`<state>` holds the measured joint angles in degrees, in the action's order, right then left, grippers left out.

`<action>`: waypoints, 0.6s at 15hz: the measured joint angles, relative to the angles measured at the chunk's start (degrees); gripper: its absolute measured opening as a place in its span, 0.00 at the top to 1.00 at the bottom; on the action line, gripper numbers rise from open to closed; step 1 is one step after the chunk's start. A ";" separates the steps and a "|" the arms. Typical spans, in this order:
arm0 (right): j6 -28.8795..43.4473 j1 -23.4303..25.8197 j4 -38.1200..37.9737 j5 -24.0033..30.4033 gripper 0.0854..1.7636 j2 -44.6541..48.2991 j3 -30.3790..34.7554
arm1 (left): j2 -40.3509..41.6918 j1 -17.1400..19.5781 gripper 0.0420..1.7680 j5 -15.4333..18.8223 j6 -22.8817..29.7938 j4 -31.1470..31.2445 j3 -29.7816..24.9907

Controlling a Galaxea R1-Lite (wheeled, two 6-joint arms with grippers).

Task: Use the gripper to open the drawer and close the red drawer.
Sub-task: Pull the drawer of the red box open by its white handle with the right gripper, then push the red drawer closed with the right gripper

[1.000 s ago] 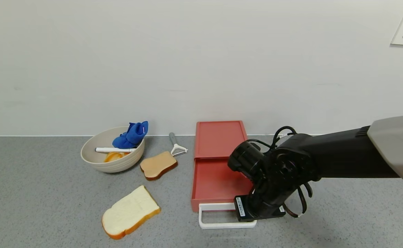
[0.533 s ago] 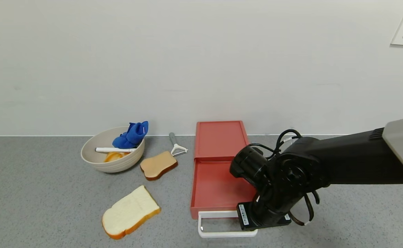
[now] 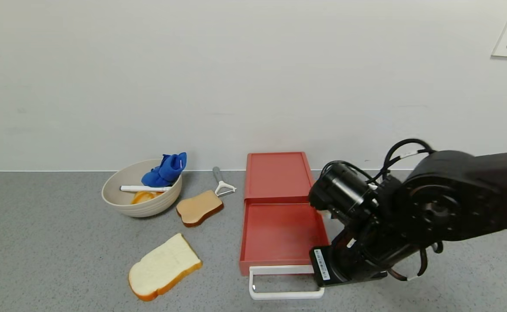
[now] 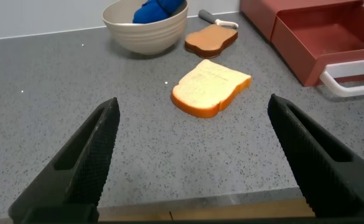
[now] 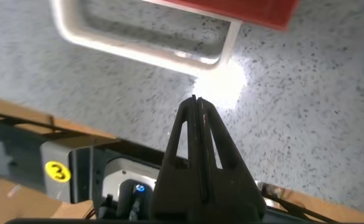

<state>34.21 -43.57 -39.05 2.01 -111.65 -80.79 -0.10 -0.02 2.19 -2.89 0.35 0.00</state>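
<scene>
- Sliding rightward, the right gripper (image 3: 344,271) has come off the white loop handle (image 3: 286,282) it was over a second ago and now sits at that handle's right end, by the tray's front right corner.
- Its fingers (image 5: 197,134) are pressed flat together with nothing between them, tips just clear of the handle's corner in the right wrist view.
- Left gripper (image 4: 194,162) hangs well above the near edge of the grey counter (image 3: 62,242), jaws spread wide and empty.
- Nearest the robot lies a white bread slice (image 3: 165,267), left of the handle.
- And the drawer (image 3: 279,212) stands open: red tray pulled towards the robot, handle out front, the case behind it reaching back to the wall.
- Left of the drawer, a brown toast slice (image 3: 199,208) and a peeler (image 3: 221,182) lie side by side.
- Beyond them, near the wall, a beige bowl (image 3: 142,194) carries a blue cloth (image 3: 165,170) on its rim.
</scene>
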 joint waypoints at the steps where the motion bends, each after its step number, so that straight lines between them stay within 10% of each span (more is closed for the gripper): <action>1: -1.00 -0.02 0.00 -0.01 0.98 2.95 0.09 | 0.00 0.02 0.03 0.00 0.00 0.00 0.00; 9: -20.93 10.28 19.53 7.91 0.98 26.95 12.65 | -0.01 0.02 0.03 0.06 0.35 0.00 0.00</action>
<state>13.28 -33.29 -19.52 9.92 -84.70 -68.13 -0.11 0.00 2.26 -2.54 0.35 0.00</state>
